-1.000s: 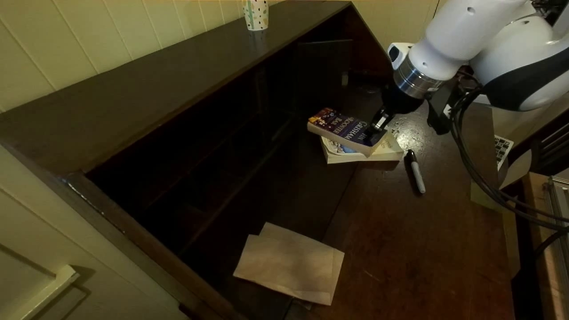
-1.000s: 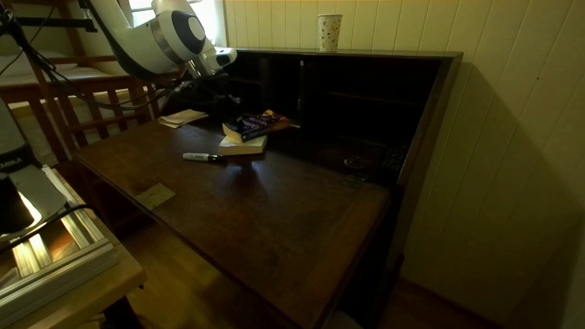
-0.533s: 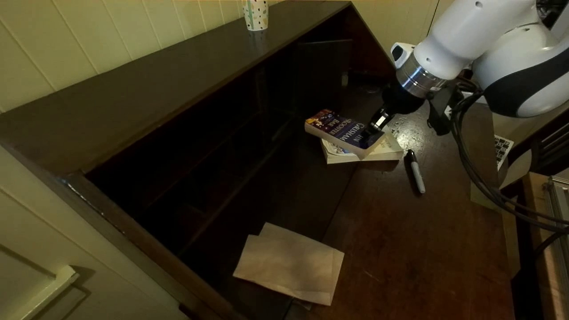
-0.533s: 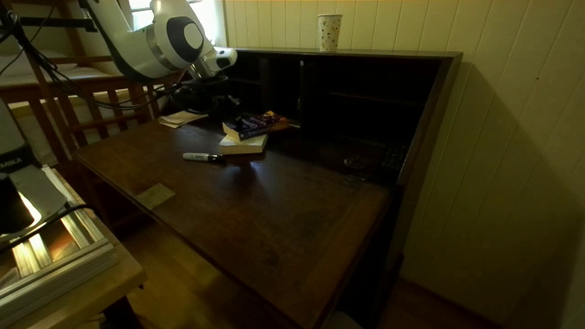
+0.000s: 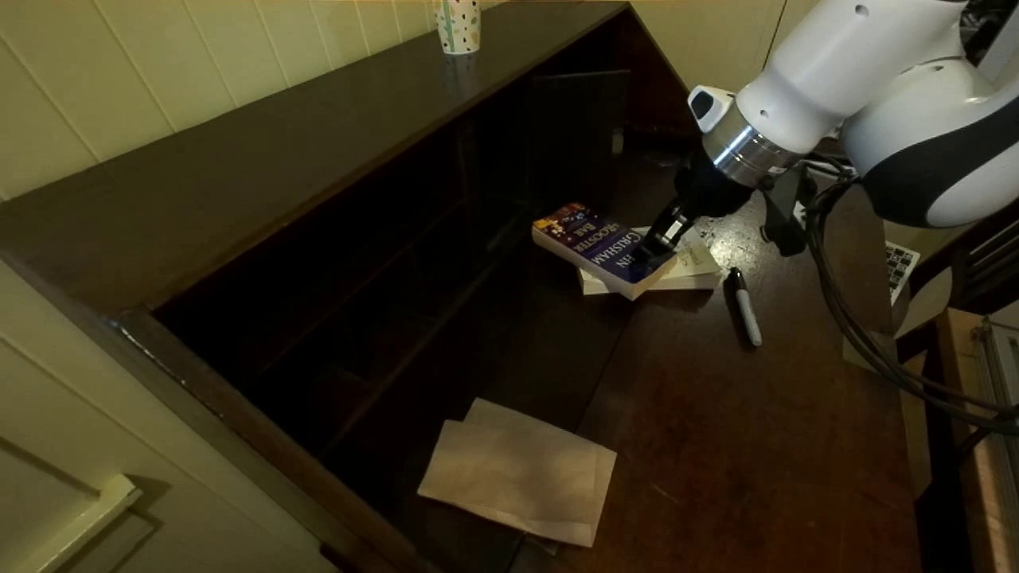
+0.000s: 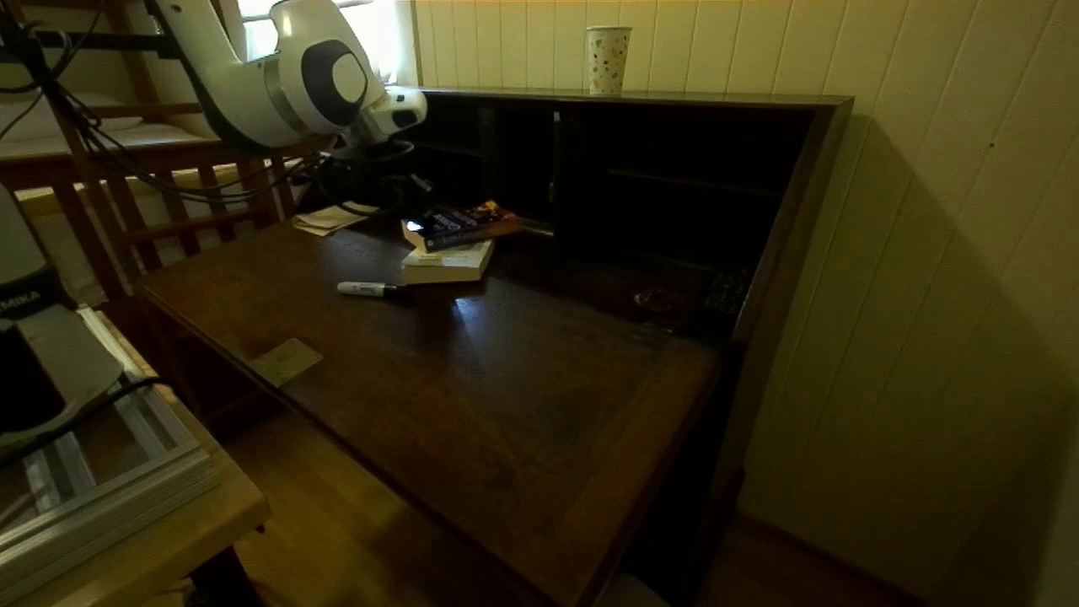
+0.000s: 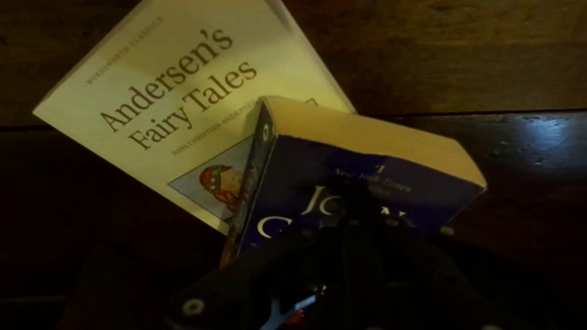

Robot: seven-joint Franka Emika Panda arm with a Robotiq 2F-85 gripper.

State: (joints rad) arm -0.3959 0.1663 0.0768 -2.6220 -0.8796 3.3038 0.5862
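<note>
Top book [image 5: 595,245] has slid toward the papers [image 5: 521,473], overhanging the lower book [image 7: 197,101]; fingers [image 5: 654,241] closed, gripping nothing, apparently pressing the top cover. Pushed too far, that book could tip onto the counter [image 5: 756,438].

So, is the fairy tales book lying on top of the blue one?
No, the wrist view shows the blue book lying over a corner of the fairy tales book, covering part of its front.
</note>
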